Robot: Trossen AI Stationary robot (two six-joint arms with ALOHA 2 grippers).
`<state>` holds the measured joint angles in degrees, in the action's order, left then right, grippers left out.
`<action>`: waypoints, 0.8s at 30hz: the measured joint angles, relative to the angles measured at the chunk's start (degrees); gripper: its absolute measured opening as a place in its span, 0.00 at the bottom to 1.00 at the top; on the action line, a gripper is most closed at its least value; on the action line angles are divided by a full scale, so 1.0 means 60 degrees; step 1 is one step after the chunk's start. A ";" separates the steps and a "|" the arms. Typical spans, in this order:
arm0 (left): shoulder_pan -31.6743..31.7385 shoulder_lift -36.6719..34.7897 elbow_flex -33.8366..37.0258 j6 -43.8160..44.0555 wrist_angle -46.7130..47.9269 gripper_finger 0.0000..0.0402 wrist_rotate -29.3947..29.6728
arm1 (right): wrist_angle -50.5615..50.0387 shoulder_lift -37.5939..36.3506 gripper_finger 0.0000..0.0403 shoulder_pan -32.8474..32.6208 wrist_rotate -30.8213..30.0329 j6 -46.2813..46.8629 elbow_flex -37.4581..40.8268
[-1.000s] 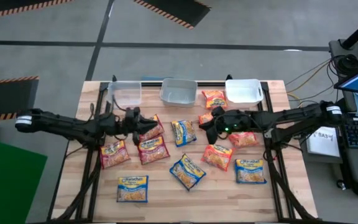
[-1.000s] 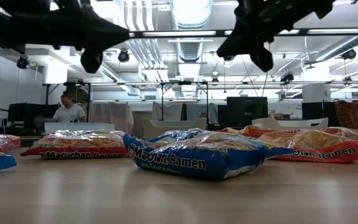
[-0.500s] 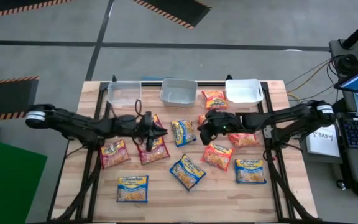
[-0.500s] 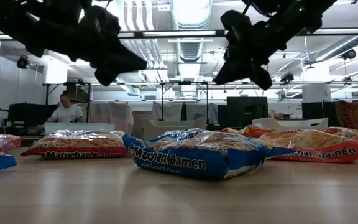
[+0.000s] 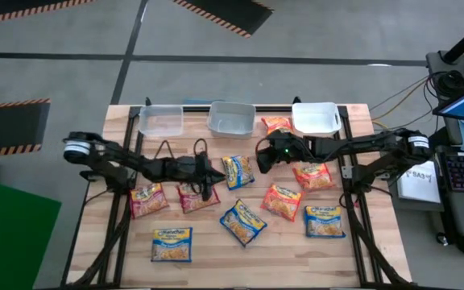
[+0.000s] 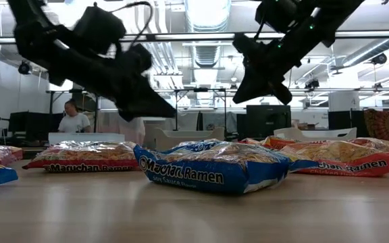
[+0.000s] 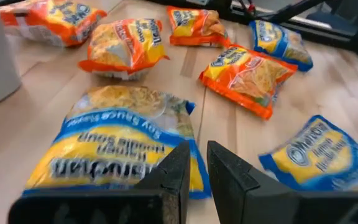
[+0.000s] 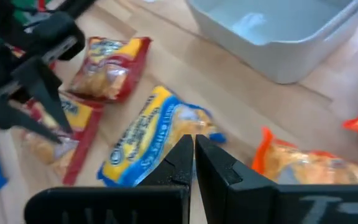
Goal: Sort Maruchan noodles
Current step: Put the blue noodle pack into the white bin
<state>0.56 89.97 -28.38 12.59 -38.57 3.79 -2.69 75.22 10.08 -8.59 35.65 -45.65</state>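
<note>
Maruchan ramen packets lie flat and scattered on the wooden table (image 5: 216,258). A blue-and-yellow packet (image 5: 238,171) lies between my two grippers; it also shows under each wrist camera (image 7: 123,146) (image 8: 154,146). My left gripper (image 5: 212,173) hovers just left of it, fingers close together, raised above the packets (image 6: 171,113). My right gripper (image 5: 263,157) hovers just right of it, also raised (image 6: 242,94) and shut. Red packets (image 5: 196,196) (image 5: 148,199) lie under the left arm. Orange packets (image 5: 282,201) (image 5: 314,175) (image 5: 277,125) lie on the right.
Three bins stand along the far edge (image 5: 161,121) (image 5: 232,118) (image 5: 316,118). More blue packets lie nearer the front (image 5: 171,243) (image 5: 242,221) (image 5: 324,220). A person sits in the room beyond the table (image 6: 73,120).
My left gripper has travelled toward the table's right and come lower, ending close to the blue-and-yellow packet. My right gripper has shifted a little toward the table's left and far edge and tipped downward. No packet has moved.
</note>
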 joint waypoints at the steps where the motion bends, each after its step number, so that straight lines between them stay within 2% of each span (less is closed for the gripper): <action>1: 0.0000 0.0227 -0.0132 -0.0105 0.0008 0.09 0.0002 | 0.0083 0.0045 0.02 0.0065 -0.0003 -0.0027 -0.0002; 7: 0.0000 0.1693 -0.1067 -0.0445 -0.0003 0.09 0.0030 | 0.0148 0.0248 0.02 0.0453 0.0013 -0.0060 -0.0011; 14: 0.0002 0.2647 -0.1441 -0.0480 0.0194 0.09 0.0274 | 0.0296 0.0426 0.02 0.0482 0.0184 -0.0034 -0.0007; 18: 0.0007 0.2630 -0.1445 -0.0424 0.0758 0.09 0.0285 | 0.0261 0.0426 0.02 0.0471 0.0273 0.0087 0.0004; 24: 0.0000 0.1793 -0.1238 -0.0511 0.2281 0.09 0.0286 | 0.0276 0.0429 0.02 0.0468 0.0754 0.0211 0.0004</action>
<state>0.56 100.73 -35.81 9.52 -24.88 5.50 -1.03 77.79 12.88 -4.06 36.91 -45.63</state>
